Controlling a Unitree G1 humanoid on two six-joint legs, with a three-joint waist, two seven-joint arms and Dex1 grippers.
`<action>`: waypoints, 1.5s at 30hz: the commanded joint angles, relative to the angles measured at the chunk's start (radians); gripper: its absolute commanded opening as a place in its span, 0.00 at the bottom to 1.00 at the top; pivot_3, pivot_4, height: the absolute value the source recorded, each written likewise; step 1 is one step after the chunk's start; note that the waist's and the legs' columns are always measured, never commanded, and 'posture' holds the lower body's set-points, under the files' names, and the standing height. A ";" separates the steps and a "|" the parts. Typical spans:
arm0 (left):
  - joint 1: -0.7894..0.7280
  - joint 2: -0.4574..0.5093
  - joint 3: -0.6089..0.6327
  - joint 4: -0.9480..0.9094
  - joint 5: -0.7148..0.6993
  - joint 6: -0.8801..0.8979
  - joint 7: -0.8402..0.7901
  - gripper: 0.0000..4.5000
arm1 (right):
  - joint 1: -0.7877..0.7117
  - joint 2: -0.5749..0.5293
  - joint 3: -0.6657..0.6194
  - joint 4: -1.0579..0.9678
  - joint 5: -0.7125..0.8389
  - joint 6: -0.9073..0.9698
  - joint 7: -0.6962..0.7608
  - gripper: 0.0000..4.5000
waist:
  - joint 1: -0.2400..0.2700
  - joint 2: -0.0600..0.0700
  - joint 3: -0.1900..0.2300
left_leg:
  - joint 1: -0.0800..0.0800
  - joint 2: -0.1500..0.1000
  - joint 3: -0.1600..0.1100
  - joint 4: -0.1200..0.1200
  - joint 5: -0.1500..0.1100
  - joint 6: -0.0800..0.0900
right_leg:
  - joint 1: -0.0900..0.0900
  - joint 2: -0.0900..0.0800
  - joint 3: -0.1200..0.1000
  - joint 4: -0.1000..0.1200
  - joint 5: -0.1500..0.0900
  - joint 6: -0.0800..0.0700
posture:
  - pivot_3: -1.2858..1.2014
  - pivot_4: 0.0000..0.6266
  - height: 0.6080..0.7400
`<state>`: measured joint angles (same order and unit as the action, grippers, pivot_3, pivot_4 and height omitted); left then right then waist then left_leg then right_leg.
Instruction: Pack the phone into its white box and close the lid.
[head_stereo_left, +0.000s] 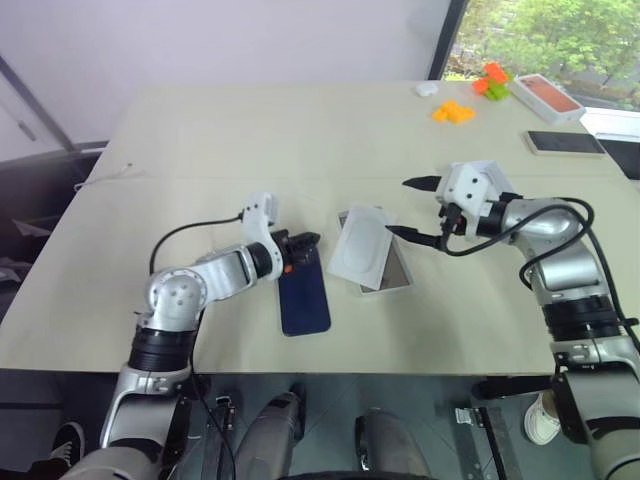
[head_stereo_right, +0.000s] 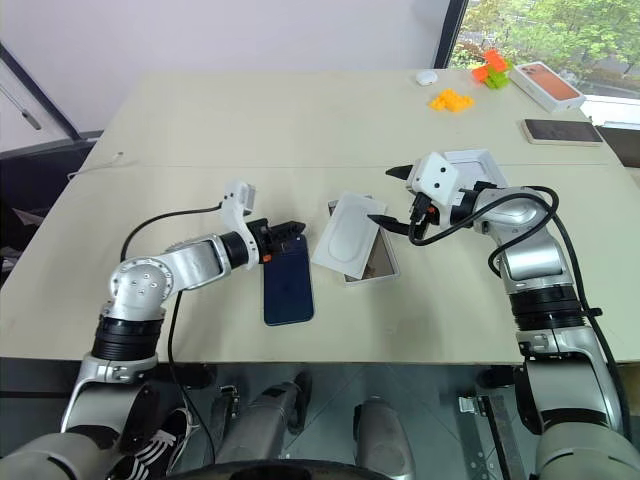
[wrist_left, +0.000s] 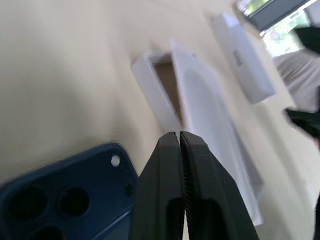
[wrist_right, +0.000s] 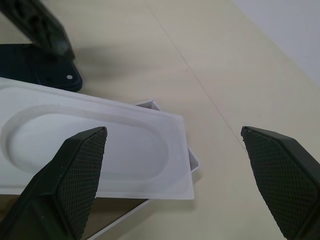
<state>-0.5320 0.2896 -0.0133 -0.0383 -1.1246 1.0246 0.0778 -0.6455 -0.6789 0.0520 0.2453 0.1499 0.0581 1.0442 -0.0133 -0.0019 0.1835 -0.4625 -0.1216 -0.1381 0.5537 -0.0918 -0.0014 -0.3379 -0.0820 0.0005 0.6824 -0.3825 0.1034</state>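
Navy phone (head_stereo_left: 304, 297) lies beneath the closed left claw (head_stereo_left: 309, 240).

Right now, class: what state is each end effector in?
Left end effector: closed, holding nothing, above the phone.
Right end effector: open, empty.

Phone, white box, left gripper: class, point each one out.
phone (head_stereo_left: 304, 297), left eye view, middle of its back
white box (head_stereo_left: 360, 248), left eye view, recessed centre
left gripper (head_stereo_left: 312, 240), left eye view, closed fingertips

1. Table (head_stereo_left: 200, 150): beige top.
2. Near edge: the phone (head_stereo_left: 304, 295), flat, back up.
3. Beside it: the white box (head_stereo_left: 385, 262).
4. Far corner: orange blocks (head_stereo_left: 453, 112), orange-topped box (head_stereo_left: 545, 97), black phone (head_stereo_left: 565, 142).
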 joint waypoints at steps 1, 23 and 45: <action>-0.007 -0.039 -0.008 -0.003 0.044 0.022 -0.027 0.00 | -0.014 -0.008 -0.023 -0.015 0.004 -0.020 -0.009 1.00 | 0.001 0.000 0.000 | 0.000 0.000 0.000 0.000 0.000 0.000 | 0.000 0.000 0.000 0.000 0.000 0.000 | 0.52 0.24 1.00; 0.017 -0.154 0.003 -0.118 0.127 0.210 -0.100 0.00 | -0.005 -0.022 -0.024 -0.009 -0.010 -0.036 -0.014 1.00 | 0.001 0.000 0.000 | 0.000 0.000 0.000 0.002 0.000 0.000 | 0.001 0.000 -0.001 0.000 0.000 0.000 | 0.52 0.24 1.00; 0.090 0.142 0.167 -0.293 0.177 0.002 -0.414 0.00 | 0.029 0.042 0.156 -0.081 -0.261 -0.127 -0.150 0.01 | 0.004 0.000 0.000 | 0.001 0.000 -0.001 -0.002 0.000 -0.001 | -0.003 0.000 0.000 0.000 0.000 0.000 | 0.52 0.24 1.00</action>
<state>-0.4355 0.4171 0.1331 -0.2844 -0.9441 1.0597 -0.2908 -0.6074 -0.6118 0.2049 0.1774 -0.0684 -0.0126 0.9151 -0.0089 -0.0016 0.1835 -0.4620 -0.1221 -0.1391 0.5513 -0.0915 -0.0026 -0.3416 -0.0819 0.0002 0.6820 -0.3825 0.1034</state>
